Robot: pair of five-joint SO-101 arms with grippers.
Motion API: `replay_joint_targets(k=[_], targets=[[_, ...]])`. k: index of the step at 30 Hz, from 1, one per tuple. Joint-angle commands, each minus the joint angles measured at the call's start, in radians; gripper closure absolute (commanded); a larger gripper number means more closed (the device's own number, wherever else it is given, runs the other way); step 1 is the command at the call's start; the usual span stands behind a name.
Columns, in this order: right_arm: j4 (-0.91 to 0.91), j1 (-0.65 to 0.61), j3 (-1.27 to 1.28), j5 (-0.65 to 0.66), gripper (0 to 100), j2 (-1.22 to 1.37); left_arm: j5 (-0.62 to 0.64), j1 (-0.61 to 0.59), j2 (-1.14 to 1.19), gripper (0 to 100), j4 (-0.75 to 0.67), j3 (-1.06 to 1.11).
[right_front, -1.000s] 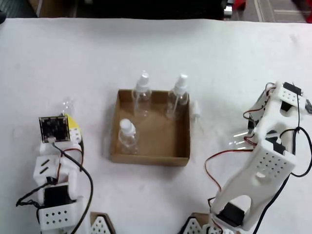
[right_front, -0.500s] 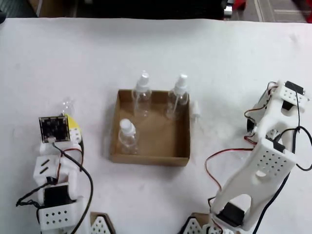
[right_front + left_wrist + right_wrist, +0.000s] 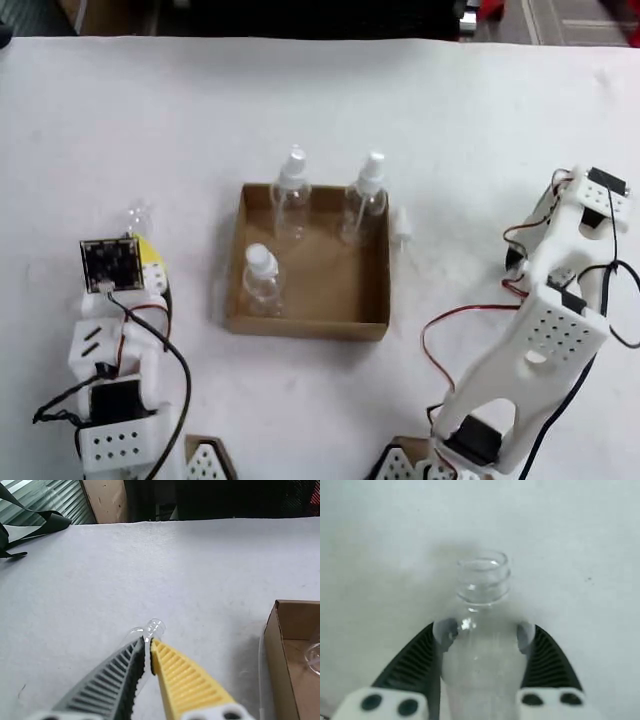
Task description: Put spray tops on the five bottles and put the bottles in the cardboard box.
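My right gripper (image 3: pixel 482 630) is pinching an uncapped bottle (image 3: pixel 482 580) by its shoulder. The open threaded neck sticks out just past the fingertips, above the white worktop (image 3: pixel 200 100). My left gripper (image 3: pixel 148 642) is pressed almost together, its tips touching a second clear bottle (image 3: pixel 154 627) that is also without a top. I cannot tell whether it truly grips that bottle.

The cardboard box (image 3: pixel 305 325) lies between my two grippers, well apart from both, with three capped bottles (image 3: pixel 291 200) already standing in it. One loose spray top (image 3: pixel 402 225) lies just beside the box wall, on the side nearer my right gripper.

As I judge it, the step in hand is capping the bottle in my right gripper. To do it well I should keep the pinch low, leaving the threads fully bare, and hold the neck steady and straight. The top's tube should be fed squarely into the mouth before any twisting. Clear plastic is slippery, so I should grip firmly without crushing the wall.
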Motion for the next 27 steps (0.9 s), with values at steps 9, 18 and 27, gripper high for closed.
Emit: replay_joint_targets(k=[9,18,27], targets=[[0.128,-0.096,-0.233,0.203,98.2,-0.007,-0.009,0.01,-0.019,97,0.006,-0.023],[0.209,-0.131,-0.356,0.666,98.2,0.001,-0.009,0.013,-0.019,97,0.006,-0.023],[0.211,-0.127,-0.35,1.076,98.2,-0.041,-0.009,0.015,-0.019,97,0.006,-0.023]])
